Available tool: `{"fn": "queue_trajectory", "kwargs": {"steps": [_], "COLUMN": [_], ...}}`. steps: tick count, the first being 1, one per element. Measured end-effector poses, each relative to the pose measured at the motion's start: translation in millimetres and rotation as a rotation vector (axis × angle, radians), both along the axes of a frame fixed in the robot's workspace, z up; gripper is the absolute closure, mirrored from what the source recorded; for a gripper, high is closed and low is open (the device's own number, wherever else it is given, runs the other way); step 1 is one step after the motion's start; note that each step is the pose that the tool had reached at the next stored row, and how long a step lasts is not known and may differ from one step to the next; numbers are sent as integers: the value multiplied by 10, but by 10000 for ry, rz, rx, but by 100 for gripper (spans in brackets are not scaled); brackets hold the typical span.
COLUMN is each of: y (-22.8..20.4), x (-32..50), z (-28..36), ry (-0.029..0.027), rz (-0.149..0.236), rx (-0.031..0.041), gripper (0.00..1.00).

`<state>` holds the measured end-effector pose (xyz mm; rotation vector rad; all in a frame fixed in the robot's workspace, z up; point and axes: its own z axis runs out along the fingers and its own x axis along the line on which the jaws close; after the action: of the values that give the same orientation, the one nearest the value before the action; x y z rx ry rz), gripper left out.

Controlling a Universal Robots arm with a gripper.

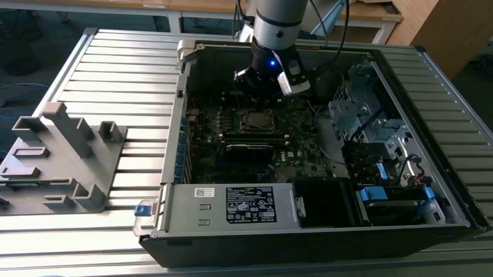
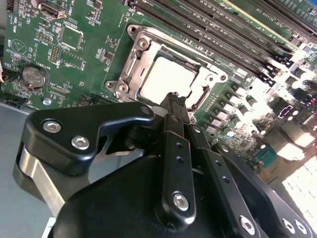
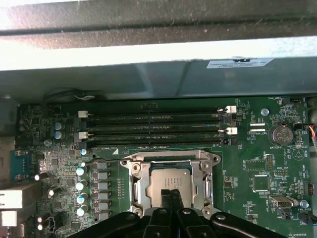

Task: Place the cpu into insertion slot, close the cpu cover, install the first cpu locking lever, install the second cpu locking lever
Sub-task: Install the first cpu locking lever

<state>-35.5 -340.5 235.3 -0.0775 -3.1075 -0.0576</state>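
First wrist view has my gripper (image 3: 171, 194) pinched fully closed on nothing, tips at the cpu (image 3: 168, 177). It lies in the insertion slot (image 3: 148, 167), well in from the edges of the motherboard (image 3: 247, 148), cpu cover (image 3: 204, 181) flat around it.

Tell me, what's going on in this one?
A robot arm is reaching into an open computer case. Its gripper, shut and holding nothing, hangs just above the cpu. The chip is already seated on the motherboard, and the cpu cover lies flat around it. Whether the locking levers are latched cannot be told.
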Motion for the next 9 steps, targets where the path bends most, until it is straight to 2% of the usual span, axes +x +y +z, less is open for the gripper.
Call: {"fn": "queue_trajectory", "kwargs": {"steps": [6,9], "y": [0,0], "x": [-5,-47], "z": [5,3], "ry": [0,-3], "rz": [-2,0], "rx": [0,1], "gripper": [89,89]}}
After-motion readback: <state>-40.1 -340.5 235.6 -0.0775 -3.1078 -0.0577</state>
